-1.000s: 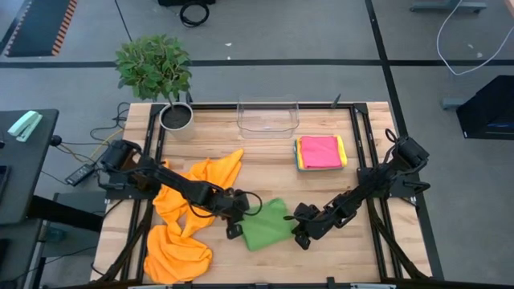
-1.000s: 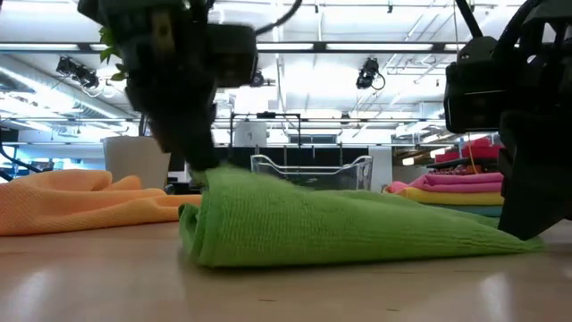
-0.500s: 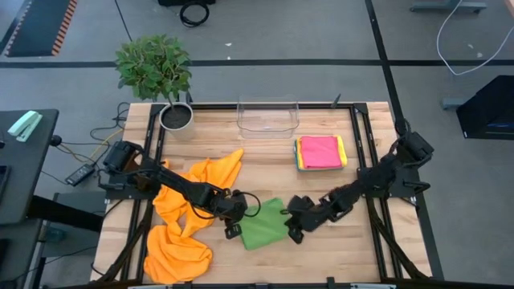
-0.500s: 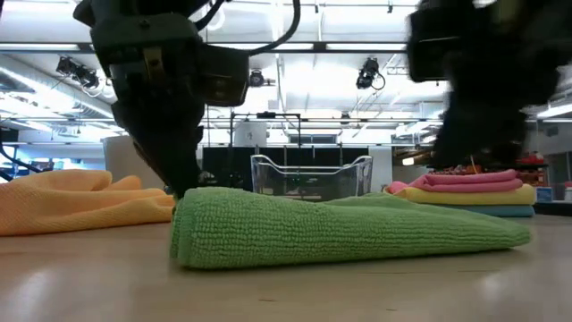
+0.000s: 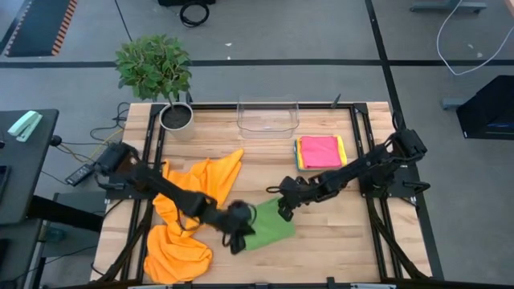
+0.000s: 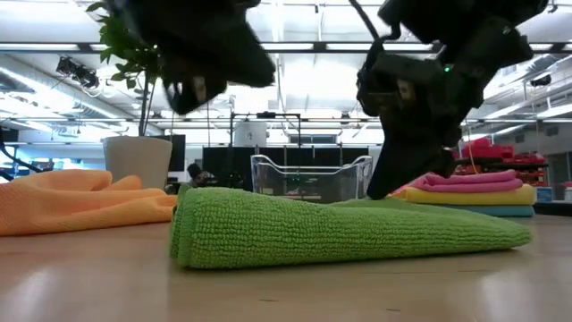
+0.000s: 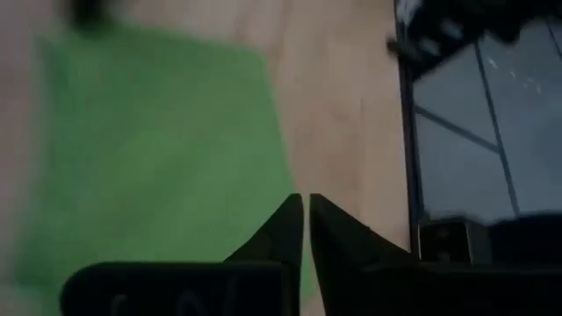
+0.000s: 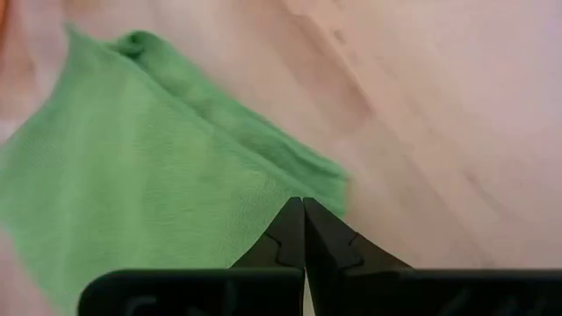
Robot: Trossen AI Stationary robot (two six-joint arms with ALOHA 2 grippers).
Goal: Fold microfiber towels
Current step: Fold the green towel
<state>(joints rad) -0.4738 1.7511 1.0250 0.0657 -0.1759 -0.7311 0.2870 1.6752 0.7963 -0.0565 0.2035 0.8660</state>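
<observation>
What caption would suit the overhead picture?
Two shut grippers, left and right, flank a folded green towel beside crumpled orange towels.

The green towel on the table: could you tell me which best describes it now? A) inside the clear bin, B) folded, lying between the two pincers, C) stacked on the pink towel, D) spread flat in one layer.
B: the green towel lies folded on the wood, left pincer and right pincer at opposite edges.

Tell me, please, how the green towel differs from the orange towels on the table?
The green towel is folded into a compact, flat-topped bundle; the orange towels lie loose and crumpled. The green towel sits mid-table between both arms; the orange towels sprawl on the left side, under the left arm. Both rest on the wooden table.
</observation>
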